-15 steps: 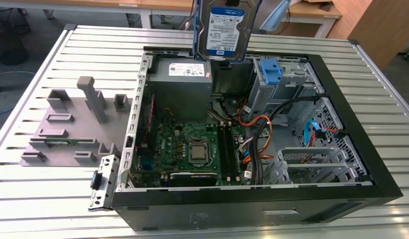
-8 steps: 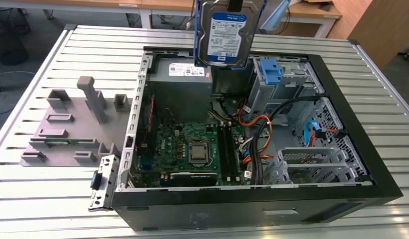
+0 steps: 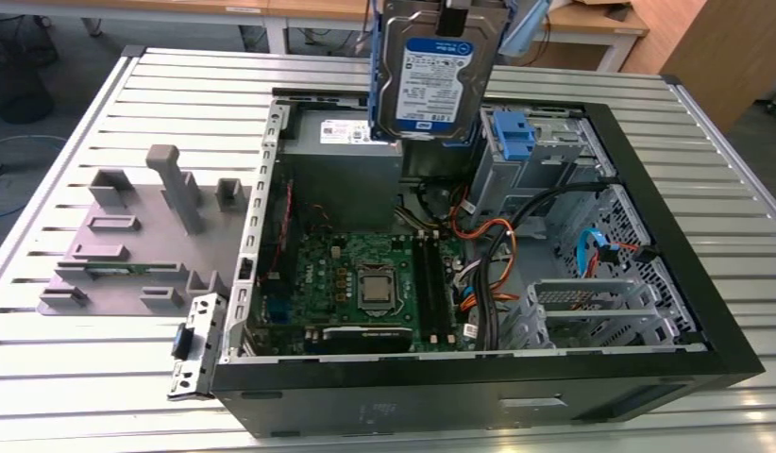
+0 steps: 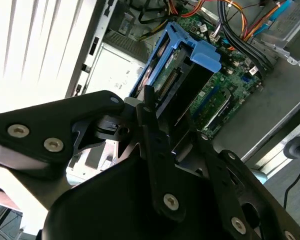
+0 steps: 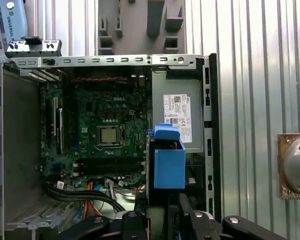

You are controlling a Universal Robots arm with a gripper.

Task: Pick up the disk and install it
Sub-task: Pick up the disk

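Exterior view: disk (image 3: 432, 80) held upright in air above open computer case (image 3: 709, 321), over power supply (image 3: 344, 137), near drive cage (image 3: 546, 142), well clear of slatted surface (image 3: 74, 377). Pick-up looks done.

Second wrist view: fingers (image 4: 152, 130) clamped on disk, blue carrier end pointing down toward motherboard (image 4: 225, 95).

First wrist view: disk seen end-on, hanging over edge of power supply beside motherboard. Not seated in any bay; install left.
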